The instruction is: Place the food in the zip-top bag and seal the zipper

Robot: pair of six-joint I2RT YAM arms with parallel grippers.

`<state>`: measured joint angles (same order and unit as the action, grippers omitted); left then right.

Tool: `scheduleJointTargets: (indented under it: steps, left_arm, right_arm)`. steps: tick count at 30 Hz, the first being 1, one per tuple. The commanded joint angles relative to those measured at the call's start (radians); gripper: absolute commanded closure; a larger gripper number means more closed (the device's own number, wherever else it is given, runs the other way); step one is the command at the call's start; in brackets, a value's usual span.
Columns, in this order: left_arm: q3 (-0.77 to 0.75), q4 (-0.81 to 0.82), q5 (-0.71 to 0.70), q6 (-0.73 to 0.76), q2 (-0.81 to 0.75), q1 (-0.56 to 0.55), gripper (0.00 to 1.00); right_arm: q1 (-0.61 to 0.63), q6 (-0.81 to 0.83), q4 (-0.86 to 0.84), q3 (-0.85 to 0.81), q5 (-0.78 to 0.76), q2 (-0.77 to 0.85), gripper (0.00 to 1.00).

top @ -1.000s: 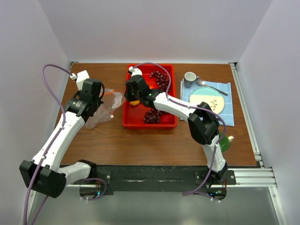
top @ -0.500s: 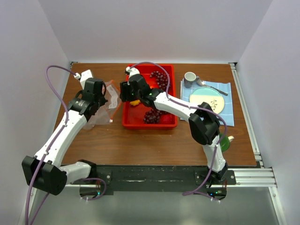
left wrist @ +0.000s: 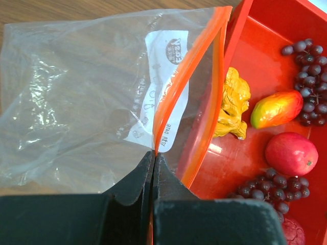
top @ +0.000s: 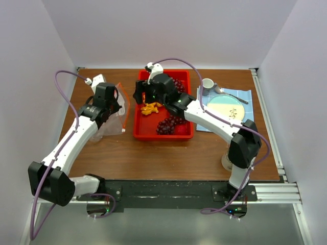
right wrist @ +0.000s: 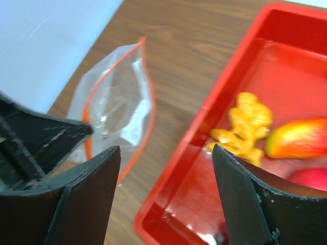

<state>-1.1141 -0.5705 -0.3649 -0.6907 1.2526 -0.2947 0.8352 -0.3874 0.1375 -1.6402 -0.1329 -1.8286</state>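
Note:
The zip-top bag [left wrist: 76,102] is clear and crinkly, and it stands on the wood just left of the red tray [left wrist: 255,61]. My left gripper [left wrist: 154,153] is shut on its orange-red zipper [left wrist: 189,76], and the mouth gapes toward the tray. The food lies in the tray: a yellow-orange cluster [left wrist: 232,109], a red-and-yellow mango [left wrist: 277,108], a round red fruit [left wrist: 291,153] and purple grapes [left wrist: 265,186]. My right gripper [right wrist: 166,153] hangs open and empty over the tray's left rim [right wrist: 225,76], between the bag [right wrist: 120,102] and the cluster [right wrist: 245,127].
Right of the tray [top: 163,133], a blue cloth carries a plate [top: 227,108], a grey cup [top: 207,86] and a spoon [top: 232,95]. White walls close in the table at the left, back and right. The right arm stretches across the tray's back half.
The right gripper has opened and drawn back a little, leaving the yellow-orange cluster in plain view in the tray. The left gripper has carried the bag's mouth toward the tray.

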Motion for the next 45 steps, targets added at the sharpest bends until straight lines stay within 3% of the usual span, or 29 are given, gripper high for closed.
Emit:
scheduleJointTargets:
  steps: [1,5,11,22,26,30,33,38,45]
  left_arm:
    - [-0.009,0.060,0.021,-0.009,0.008,0.006,1.00]
    - [-0.018,0.066,0.038,0.003,0.021,0.006,1.00]
    - [-0.018,0.084,0.060,0.016,0.030,0.006,1.00]
    - [-0.027,0.089,0.080,0.026,0.044,0.006,1.00]
    - [-0.024,0.092,0.084,0.025,0.047,0.006,1.00]
    - [-0.029,0.100,0.110,0.025,0.054,0.006,1.00]
    - [-0.033,0.104,0.119,0.025,0.056,0.006,1.00]
    - [-0.038,0.126,0.153,0.026,0.057,0.006,1.00]
    - [-0.050,0.144,0.218,0.026,0.056,0.005,1.00]
  right_arm:
    - [-0.093,0.007,0.098,0.045,-0.105,0.011,0.23]
    - [-0.221,-0.005,0.149,0.086,-0.129,-0.023,0.16]
    - [-0.265,0.064,0.201,0.062,-0.153,-0.132,0.02]
    - [-0.265,0.045,0.225,0.052,-0.076,-0.235,0.02]
    - [-0.265,0.035,0.243,0.066,-0.100,-0.222,0.13]
    - [-0.265,0.033,0.295,0.043,-0.117,-0.195,0.46]
    - [-0.265,0.033,0.300,0.034,-0.116,-0.132,0.60]
    - [-0.249,0.010,0.266,0.023,0.008,-0.002,0.63]
    - [-0.183,-0.115,0.119,-0.023,0.240,0.019,0.63]
